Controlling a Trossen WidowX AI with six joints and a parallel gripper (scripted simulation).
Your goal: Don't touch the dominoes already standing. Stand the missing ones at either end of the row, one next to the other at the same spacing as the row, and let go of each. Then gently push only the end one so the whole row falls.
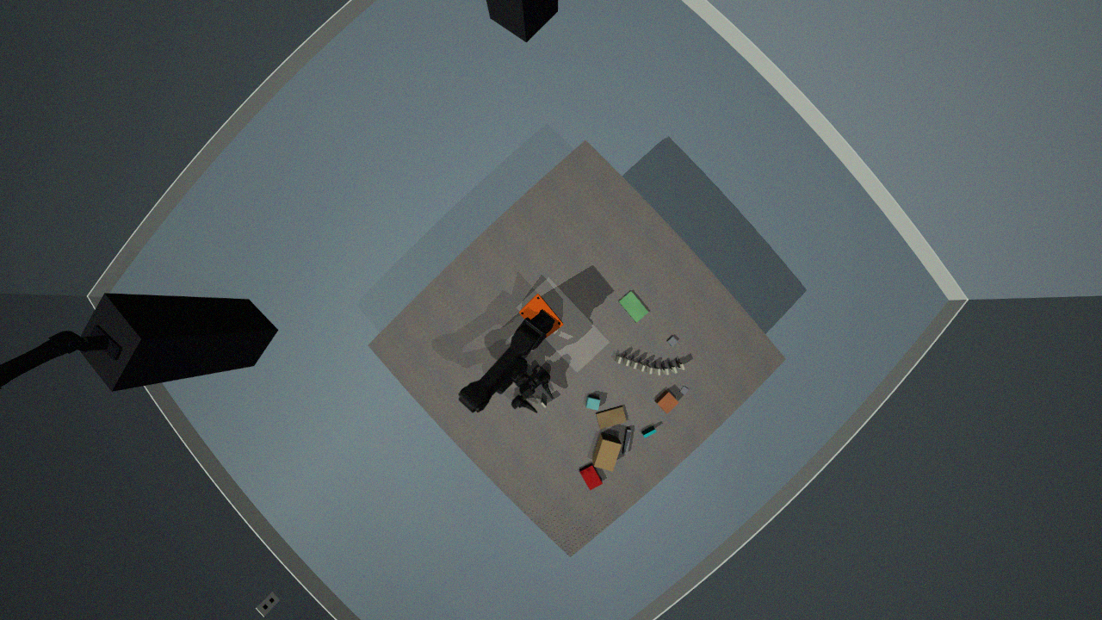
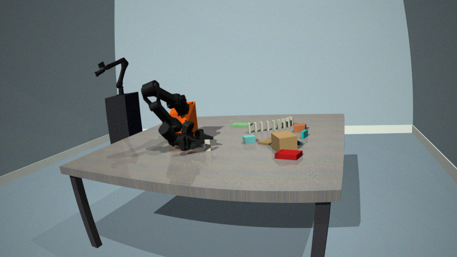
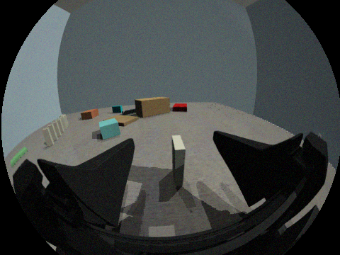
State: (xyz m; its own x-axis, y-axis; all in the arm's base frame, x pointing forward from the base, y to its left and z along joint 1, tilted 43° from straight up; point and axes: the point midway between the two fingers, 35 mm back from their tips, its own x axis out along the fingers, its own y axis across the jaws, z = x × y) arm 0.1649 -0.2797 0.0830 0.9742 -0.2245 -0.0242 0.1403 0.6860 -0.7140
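A cream domino (image 2: 207, 145) (image 3: 178, 156) stands upright on the table, by itself, well away from the row. My gripper (image 1: 546, 404) (image 2: 208, 140) (image 3: 174, 139) is open, low over the table, with one finger on each side of this domino. The wrist view shows a gap on both sides, so neither finger touches it. The row of several standing cream dominoes (image 1: 653, 370) (image 2: 267, 126) (image 3: 49, 136) runs in a slight curve farther off, to the left in the wrist view. All of them are upright.
A turquoise block (image 1: 592, 403) (image 3: 110, 129) lies between my gripper and the tan blocks (image 1: 607, 452) (image 2: 284, 141). A red block (image 1: 591, 477) (image 2: 288, 154), an orange-brown block (image 1: 666, 401) and a teal block (image 1: 648, 431) lie beyond. A green slab (image 1: 633, 306) lies near one row end.
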